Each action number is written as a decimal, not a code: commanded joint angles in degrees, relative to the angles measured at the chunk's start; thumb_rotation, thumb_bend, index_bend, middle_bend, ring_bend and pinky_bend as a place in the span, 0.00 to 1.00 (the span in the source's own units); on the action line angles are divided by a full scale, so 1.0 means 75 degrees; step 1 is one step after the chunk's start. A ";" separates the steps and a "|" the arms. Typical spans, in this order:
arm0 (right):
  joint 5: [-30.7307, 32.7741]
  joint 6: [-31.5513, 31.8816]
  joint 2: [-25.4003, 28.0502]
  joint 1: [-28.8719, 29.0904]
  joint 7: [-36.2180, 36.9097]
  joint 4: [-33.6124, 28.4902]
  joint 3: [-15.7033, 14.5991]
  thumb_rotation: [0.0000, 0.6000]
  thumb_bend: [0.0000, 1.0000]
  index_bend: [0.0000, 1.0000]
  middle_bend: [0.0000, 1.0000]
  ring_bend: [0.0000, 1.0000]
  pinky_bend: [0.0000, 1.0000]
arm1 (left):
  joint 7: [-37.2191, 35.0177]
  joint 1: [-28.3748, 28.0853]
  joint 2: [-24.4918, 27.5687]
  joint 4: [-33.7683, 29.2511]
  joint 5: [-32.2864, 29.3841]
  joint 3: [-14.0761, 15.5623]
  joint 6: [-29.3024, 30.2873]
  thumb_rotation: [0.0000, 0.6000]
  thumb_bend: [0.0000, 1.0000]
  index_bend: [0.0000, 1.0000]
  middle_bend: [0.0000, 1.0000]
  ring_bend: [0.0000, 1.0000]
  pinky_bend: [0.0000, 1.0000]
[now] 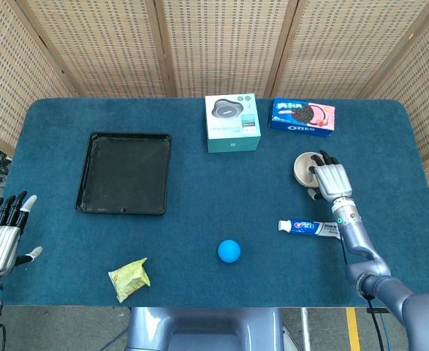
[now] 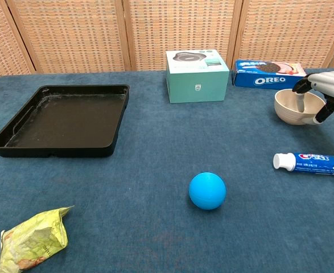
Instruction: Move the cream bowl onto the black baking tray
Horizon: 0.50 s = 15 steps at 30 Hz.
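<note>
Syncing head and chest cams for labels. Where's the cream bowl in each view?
Head view: cream bowl sits right of centre, partly under the right robot hand, below the Oreo box.
Chest view: cream bowl at the far right edge, right robot hand over its rim with a finger inside.
Shared landmark: the Oreo box, just behind the bowl in both.

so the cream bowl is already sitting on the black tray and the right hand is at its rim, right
Not quite. The cream bowl is not on the black baking tray; it stands on the blue table near the Oreo box, far to the tray's right, as the chest view shows. The right hand is indeed at its rim, fingers reaching inside.
</note>
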 commanded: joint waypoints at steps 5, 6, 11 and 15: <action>-0.0169 0.0156 -0.0229 0.0031 0.0237 0.0352 -0.0099 1.00 0.49 0.63 0.29 0.09 0.25 | -0.0039 0.0022 0.0013 -0.0012 0.0058 0.0014 0.0074 1.00 0.08 0.00 0.00 0.00 0.00; -0.0195 0.0204 -0.0255 0.0030 0.0251 0.0392 -0.0110 1.00 0.50 0.64 0.30 0.09 0.25 | -0.0051 0.0023 0.0013 -0.0011 0.0065 0.0012 0.0085 1.00 0.08 0.00 0.00 0.00 0.00; -0.0268 0.0334 -0.0333 0.0016 0.0349 0.0459 -0.0143 1.00 0.51 0.66 0.32 0.10 0.25 | -0.0088 0.0037 0.0029 -0.0017 0.0096 0.0015 0.0132 1.00 0.08 0.00 0.00 0.00 0.00; -0.0281 0.0330 -0.0353 0.0007 0.0337 0.0457 -0.0166 1.00 0.53 0.66 0.32 0.10 0.25 | -0.0086 0.0038 0.0032 -0.0022 0.0109 0.0027 0.0129 1.00 0.08 0.00 0.00 0.00 0.00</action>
